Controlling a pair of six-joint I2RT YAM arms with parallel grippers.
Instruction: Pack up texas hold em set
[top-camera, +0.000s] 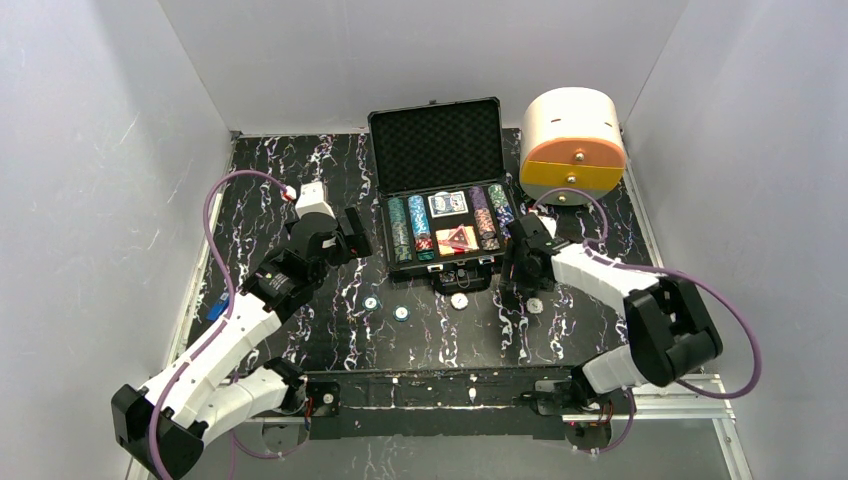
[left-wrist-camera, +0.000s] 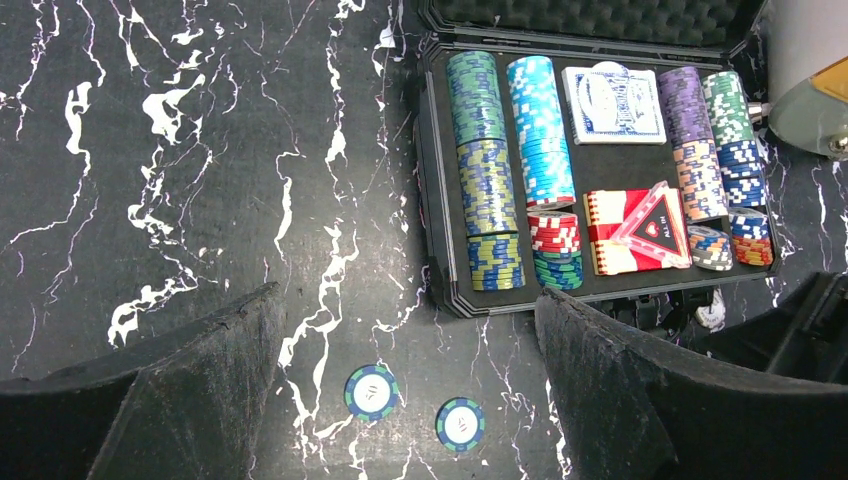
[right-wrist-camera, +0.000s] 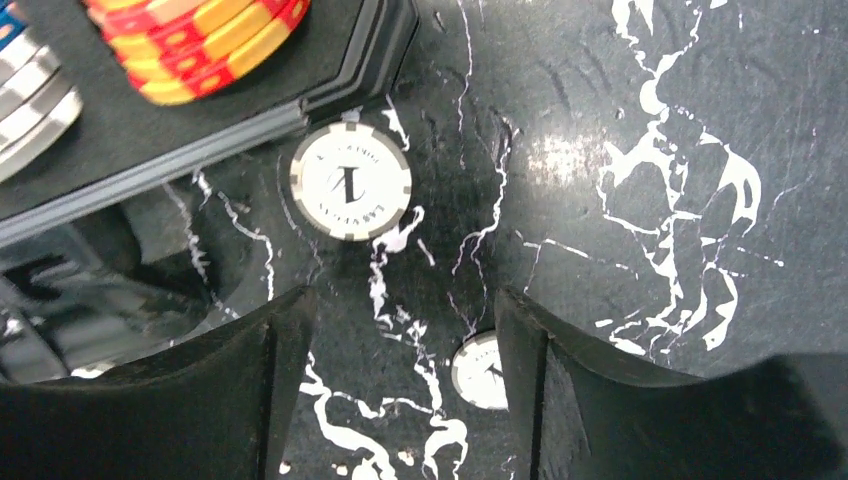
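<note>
Taking in the whole scene, the top camera shows the black briefcase (top-camera: 435, 145) lying open at the back middle of the table (top-camera: 300, 170), its foam lid tipped back. A white-and-orange cylindrical box (top-camera: 572, 140) stands just to its right, and a small blue tool (top-camera: 215, 311) lies by the left arm. The left gripper (top-camera: 352, 232) hovers to the left of the case and the right gripper (top-camera: 515, 265) hangs at its front right corner.

The left wrist camera gives the detail inside the tray: chip rows (left-wrist-camera: 485, 170) stacked on edge, a blue deck (left-wrist-camera: 613, 104) at the back and a red deck (left-wrist-camera: 608, 232) with the red triangle (left-wrist-camera: 655, 222) resting on it. It also shows a blue-and-green chip (left-wrist-camera: 371, 390) and a second blue-and-green chip (left-wrist-camera: 460, 423) loose on the table in front of the case. The left jaws stand wide apart with nothing between them.

The right wrist camera looks closely at a white chip (right-wrist-camera: 350, 181) lying flat just beside the case's front wall. A smaller-looking white chip (right-wrist-camera: 483, 370) is partly hidden by a finger. The right jaws are parted and hold nothing.

The table is black with white marble veining, and plain white walls (top-camera: 100, 150) enclose it.
</note>
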